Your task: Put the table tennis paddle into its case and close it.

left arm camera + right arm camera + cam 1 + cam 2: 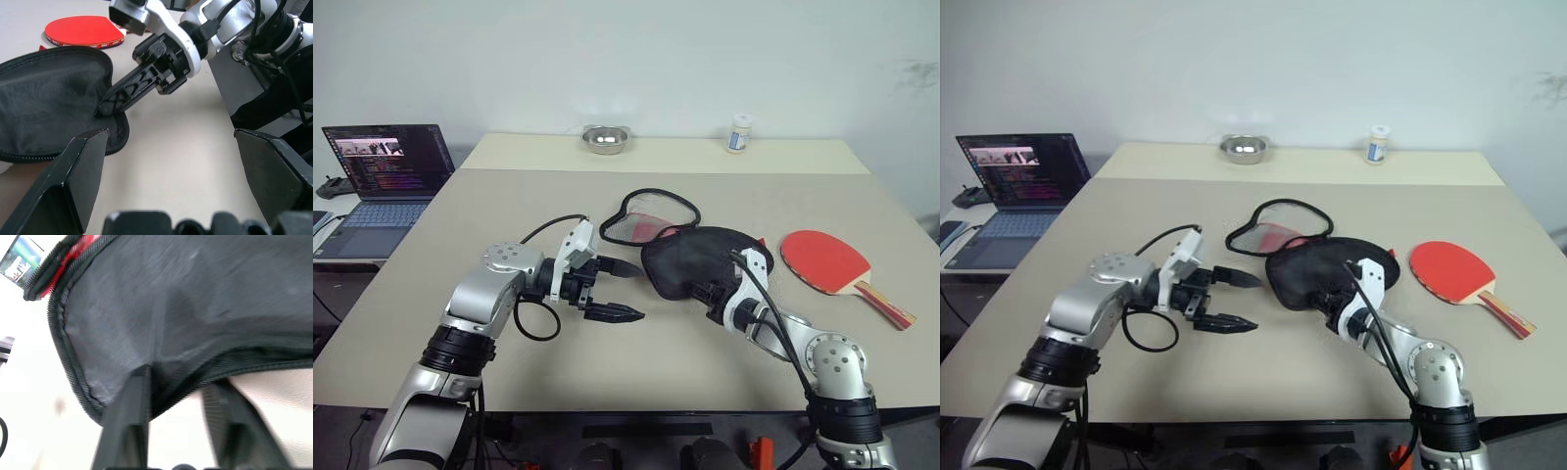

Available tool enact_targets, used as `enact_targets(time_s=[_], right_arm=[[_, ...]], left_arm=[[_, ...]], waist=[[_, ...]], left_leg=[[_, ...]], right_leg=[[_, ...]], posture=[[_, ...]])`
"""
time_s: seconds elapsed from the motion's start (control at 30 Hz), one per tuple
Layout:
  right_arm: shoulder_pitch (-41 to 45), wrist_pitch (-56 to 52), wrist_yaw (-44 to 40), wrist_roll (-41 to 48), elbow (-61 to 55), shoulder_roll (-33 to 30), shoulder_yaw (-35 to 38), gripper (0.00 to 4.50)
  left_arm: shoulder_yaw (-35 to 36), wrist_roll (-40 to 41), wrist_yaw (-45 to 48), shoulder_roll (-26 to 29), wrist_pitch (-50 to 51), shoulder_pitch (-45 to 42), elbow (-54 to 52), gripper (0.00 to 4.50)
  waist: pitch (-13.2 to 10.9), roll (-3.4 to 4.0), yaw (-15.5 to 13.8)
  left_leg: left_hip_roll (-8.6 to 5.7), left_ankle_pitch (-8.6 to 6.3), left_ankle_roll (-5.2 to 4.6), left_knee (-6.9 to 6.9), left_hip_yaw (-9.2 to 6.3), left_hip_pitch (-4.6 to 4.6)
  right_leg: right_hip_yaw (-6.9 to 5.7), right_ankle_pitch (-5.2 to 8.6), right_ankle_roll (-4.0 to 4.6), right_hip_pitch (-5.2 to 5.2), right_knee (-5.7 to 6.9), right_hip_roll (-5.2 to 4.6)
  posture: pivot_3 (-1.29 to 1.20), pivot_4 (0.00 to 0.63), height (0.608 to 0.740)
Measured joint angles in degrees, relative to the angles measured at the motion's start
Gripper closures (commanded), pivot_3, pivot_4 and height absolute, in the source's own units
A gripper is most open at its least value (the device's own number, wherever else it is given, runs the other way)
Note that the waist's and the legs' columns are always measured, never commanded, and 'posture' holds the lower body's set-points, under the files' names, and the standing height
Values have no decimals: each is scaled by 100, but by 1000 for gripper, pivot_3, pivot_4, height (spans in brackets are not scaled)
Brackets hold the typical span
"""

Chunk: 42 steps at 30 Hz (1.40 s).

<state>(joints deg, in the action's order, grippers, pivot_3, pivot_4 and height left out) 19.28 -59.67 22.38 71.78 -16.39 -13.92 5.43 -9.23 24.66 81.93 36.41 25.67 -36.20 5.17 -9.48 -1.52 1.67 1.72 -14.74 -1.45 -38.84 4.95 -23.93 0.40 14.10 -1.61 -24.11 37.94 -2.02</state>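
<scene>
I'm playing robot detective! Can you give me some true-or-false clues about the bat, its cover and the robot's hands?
1. The table tennis paddle is already inside the case. False: it lies bare on the table, on the case's right.
2. The right gripper pinches the black case's edge. True.
3. The left gripper holds the paddle. False: it is open and holds nothing.
4. A metal bowl sits at the table's far edge. True.
5. The laptop is closed. False: its screen is lit.

A plain white wall (705, 59) stood behind the wide beige table (509, 206); an open laptop (382, 171) glowed alongside.
</scene>
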Motion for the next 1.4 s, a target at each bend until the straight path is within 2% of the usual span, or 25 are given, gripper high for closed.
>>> enact_targets(time_s=[0.03,0.3,0.47,0.57,0.7,0.9,1.1,1.3,1.4], right_arm=[[29,-79,-14,113,-46,-107,40,4478],[140,-658,-373,889,-273,-1116,165,4478],[-392,-1278,-1272,1328,-441,-2657,299,4478],[-487,-1437,-1888,1270,-341,-3274,434,4478],[-466,-1448,-2715,853,-30,-3766,476,4478],[-225,-1339,-3669,-147,545,-4164,352,4478],[-20,-1174,-4711,-1184,934,-4457,-111,4478],[567,-843,-5143,-2145,1474,-4286,-399,4478],[718,-804,-5222,-2404,1614,-4130,-400,3915]], left_arm=[[0,0,-2,0,0,0,-2,0],[0,6,-14,-28,4,0,-38,0],[0,17,-15,-34,28,11,-120,0],[0,29,-20,-38,44,12,-186,0],[0,44,-26,-58,59,15,-278,0],[0,45,-28,-58,76,17,-281,0],[0,43,-58,-68,116,17,-284,0],[-4,37,-109,-151,108,14,-282,0],[-4,37,-113,-164,79,13,-272,0]], waist=[[0,0,0],[-1,-1,-1],[-2,-4,-24],[-3,-6,-21],[-4,-7,-12],[-6,-10,-15],[-7,-11,-18],[-8,-12,-17],[-8,-13,-18]], left_leg=[[0,0,0,0,0,0],[-1,0,0,1,0,-1],[-4,-2,-3,4,-1,-11],[-2,-2,-3,3,-1,-9],[3,-2,-3,3,-2,-3],[-2,-2,-3,3,0,-7],[-3,-2,-3,3,0,-9],[-1,-2,-3,1,0,-6],[-2,-2,-3,3,0,-8]], right_leg=[[0,0,0,0,0,-1],[0,0,0,1,-4,-2],[-5,0,-2,2,-21,-6],[-6,8,-17,2,-20,-5],[-4,15,-28,2,-16,2],[-3,15,-31,2,-22,2],[-2,15,-31,1,-22,1],[-4,15,-30,0,-17,2],[-4,11,-22,0,-18,2]], posture=[[0,150,740],[0,150,740],[0,150,740],[0,150,740],[0,150,740],[0,150,740],[0,150,740],[0,150,740],[0,150,740]])
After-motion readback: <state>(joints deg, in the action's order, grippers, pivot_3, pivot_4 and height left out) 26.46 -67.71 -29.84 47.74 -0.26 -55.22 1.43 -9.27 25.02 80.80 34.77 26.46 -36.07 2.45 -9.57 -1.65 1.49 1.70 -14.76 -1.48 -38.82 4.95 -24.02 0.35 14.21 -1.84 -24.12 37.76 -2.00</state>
